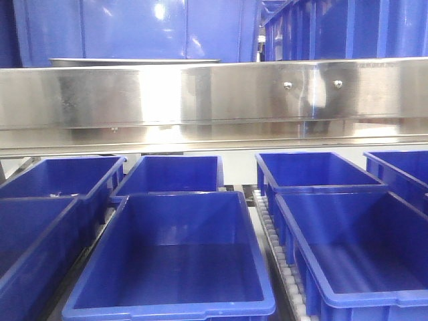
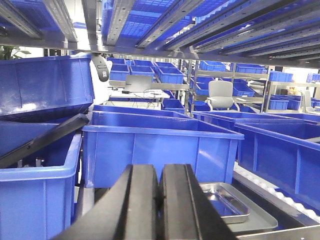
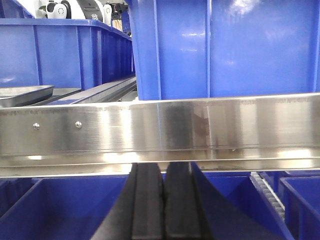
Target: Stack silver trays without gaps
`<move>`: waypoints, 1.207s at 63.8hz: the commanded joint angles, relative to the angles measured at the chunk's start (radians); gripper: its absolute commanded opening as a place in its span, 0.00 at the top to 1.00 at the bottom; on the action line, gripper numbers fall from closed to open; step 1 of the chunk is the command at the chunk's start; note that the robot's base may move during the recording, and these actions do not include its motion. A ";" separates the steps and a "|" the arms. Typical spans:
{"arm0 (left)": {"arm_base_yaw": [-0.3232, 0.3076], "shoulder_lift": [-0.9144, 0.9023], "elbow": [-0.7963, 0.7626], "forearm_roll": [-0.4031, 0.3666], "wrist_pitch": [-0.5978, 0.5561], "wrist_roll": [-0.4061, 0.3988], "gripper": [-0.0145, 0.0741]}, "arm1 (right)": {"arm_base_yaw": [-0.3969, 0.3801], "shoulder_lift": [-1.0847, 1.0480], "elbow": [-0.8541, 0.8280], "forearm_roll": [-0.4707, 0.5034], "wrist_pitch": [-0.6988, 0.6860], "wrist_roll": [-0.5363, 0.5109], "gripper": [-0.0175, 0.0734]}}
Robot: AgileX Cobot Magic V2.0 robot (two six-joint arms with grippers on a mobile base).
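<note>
The silver trays [image 2: 227, 202] lie at the lower right of the left wrist view, a small shallow one resting inside a wider flat one, just right of the left gripper [image 2: 159, 200], whose black fingers [image 2: 142, 200] are pressed together with nothing between them. In the right wrist view a tray rim [image 3: 25, 93] shows at the middle left edge, above the steel rail [image 3: 200, 127] that spans the frame; the right gripper [image 3: 163, 205] sits at the bottom centre, its fingers [image 3: 146, 205] likewise closed on nothing. In the front view a thin tray edge [image 1: 134, 61] peeks above the rail [image 1: 214, 97] at upper left. Blue bins [image 1: 174, 261] fill the lower half of that view, open side up, in rows beside a strip of white rollers [image 1: 277, 254].
</note>
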 commanded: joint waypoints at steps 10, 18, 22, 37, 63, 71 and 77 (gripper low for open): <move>0.003 -0.004 0.002 -0.001 -0.014 -0.006 0.86 | -0.004 -0.006 0.000 0.008 -0.007 -0.011 0.90; 0.003 -0.004 0.002 -0.001 -0.014 -0.006 0.86 | -0.004 -0.006 0.000 0.008 -0.007 -0.011 0.90; 0.003 -0.004 0.002 -0.001 -0.014 -0.006 0.86 | -0.004 -0.006 0.000 0.008 -0.007 -0.011 0.90; 0.003 -0.004 0.002 -0.001 -0.014 -0.006 0.86 | -0.004 -0.006 0.000 0.008 -0.007 -0.011 0.90; 0.003 -0.004 0.002 -0.001 -0.014 -0.006 0.86 | -0.004 -0.006 0.000 0.008 -0.007 -0.011 0.90; 0.025 -0.004 0.002 0.029 -0.011 0.001 0.86 | -0.004 -0.006 0.000 0.008 -0.007 -0.011 0.90; 0.087 -0.004 0.002 -0.001 0.010 0.002 0.86 | -0.004 -0.006 0.000 0.008 -0.007 -0.011 0.90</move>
